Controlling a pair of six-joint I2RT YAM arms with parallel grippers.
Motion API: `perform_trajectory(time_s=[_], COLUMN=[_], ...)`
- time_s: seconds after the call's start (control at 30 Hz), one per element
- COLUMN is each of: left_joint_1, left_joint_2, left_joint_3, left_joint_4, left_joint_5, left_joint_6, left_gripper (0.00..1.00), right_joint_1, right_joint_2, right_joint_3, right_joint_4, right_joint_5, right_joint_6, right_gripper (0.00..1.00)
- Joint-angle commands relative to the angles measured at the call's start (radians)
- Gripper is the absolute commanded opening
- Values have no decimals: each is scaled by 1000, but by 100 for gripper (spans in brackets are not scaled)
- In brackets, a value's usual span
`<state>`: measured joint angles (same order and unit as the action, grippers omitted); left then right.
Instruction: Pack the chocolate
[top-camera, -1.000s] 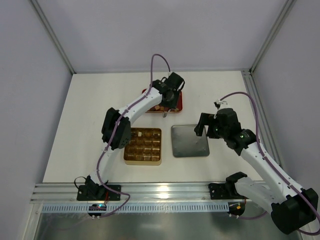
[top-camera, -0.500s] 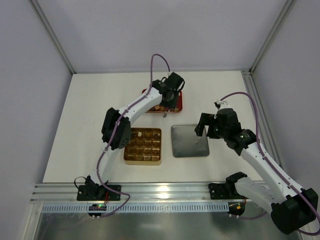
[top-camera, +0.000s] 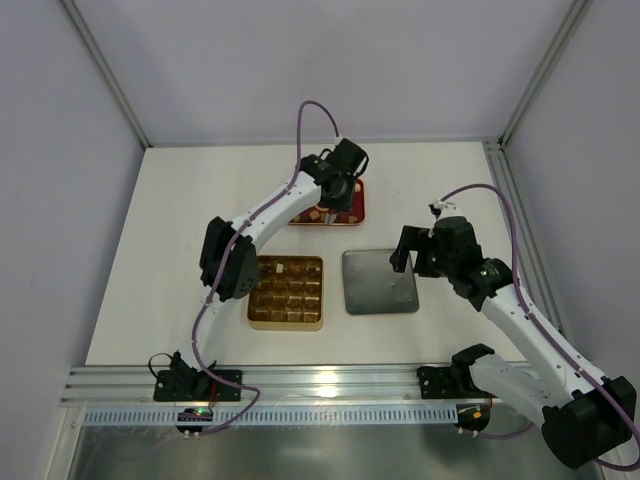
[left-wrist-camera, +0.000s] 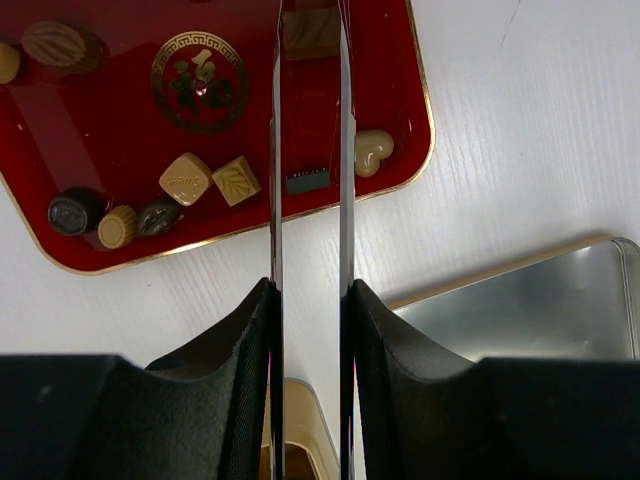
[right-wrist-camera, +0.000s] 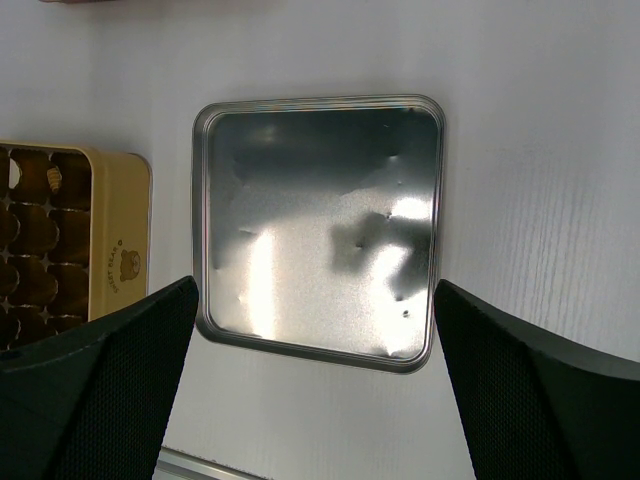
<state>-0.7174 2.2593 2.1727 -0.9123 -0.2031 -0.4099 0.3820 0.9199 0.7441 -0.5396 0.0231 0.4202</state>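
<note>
Left claw pinches one chocolate over red tray

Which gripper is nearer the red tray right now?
Left. The left gripper hangs directly over the red tray, a brown chocolate between its fingers. The right gripper is well off the tray, open above the silver lid.
</note>
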Motion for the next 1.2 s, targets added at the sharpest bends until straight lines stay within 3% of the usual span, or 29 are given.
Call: perform_trajectory(time_s=[0.0, 0.33, 0.8, 1.17], left_joint_1=[7, 6, 7, 7], left_joint_2=[-101, -173, -518, -904], left_joint_3=[45, 15, -332, -686], left_joint_4=[-13, -54, -39, -109], left_joint_5=[-25, -28, -7, -5], left_joint_6=[17, 22, -21, -90], left_gripper=[33, 31, 31, 32], right_joint_1=[-3, -3, -3, -3], right_joint_2=[-12, 4, 48, 137], right_joint_3=[14, 8, -20, -12], right_joint_4=[15, 38, 98, 170], right_joint_5=[12, 5, -9, -66], right_joint_6=[-6, -1, 12, 28], right_gripper=[100, 100, 100, 100])
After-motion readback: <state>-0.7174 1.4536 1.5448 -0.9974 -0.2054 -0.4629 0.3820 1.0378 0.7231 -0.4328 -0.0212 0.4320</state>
